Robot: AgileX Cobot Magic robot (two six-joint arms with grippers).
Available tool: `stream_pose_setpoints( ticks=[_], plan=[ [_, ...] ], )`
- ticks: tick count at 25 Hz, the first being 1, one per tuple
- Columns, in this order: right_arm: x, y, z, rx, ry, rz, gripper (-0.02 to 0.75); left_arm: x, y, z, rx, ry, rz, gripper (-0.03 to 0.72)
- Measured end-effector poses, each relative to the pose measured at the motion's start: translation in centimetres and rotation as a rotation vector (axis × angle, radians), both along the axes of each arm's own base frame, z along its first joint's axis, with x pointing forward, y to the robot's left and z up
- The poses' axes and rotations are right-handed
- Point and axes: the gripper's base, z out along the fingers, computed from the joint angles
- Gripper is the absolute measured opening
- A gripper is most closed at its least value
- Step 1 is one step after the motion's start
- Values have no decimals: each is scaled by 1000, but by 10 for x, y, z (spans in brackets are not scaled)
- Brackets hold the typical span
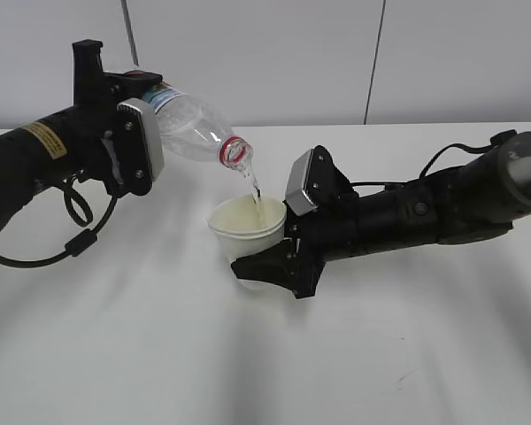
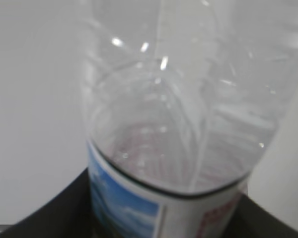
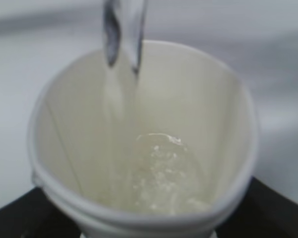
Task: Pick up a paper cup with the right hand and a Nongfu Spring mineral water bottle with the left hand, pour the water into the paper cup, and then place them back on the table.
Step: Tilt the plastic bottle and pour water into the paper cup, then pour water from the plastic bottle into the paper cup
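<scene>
Exterior view: pouring under way, water stream falling from bottle mouth into cup.

Nearest, right hand [image 1: 270, 266] clamped on paper cup [image 1: 246, 232], held just above the table [image 1: 265, 372] and tipped toward the stream to catch it; behind, left hand [image 1: 133, 146] gripping Nongfu Spring mineral water bottle [image 1: 190, 128] at the label, neck slanted down over the rim so water clears it. Cup bottom wet, filling low.

The left gripper [image 1: 146, 115] hides part of the label and the base of the bottle [image 1: 195, 128]. In the left wrist view the bottle's [image 2: 179, 124] neck is cut off at the top edge and its label print blurs. The cup's [image 1: 248, 226] lower part sits behind the right gripper [image 1: 279, 266].
</scene>
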Motion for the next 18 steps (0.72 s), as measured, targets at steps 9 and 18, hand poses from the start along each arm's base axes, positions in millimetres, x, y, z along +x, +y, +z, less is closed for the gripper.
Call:
stream_pose_setpoints(
  ticks=[9,18],
  plan=[
    [0,0,0,-4,0,2,504,1,1,-1,-3,14,16,377],
    [0,0,0,-5,1,3,504,1,2,-3,8,37,26,377]
  ],
)
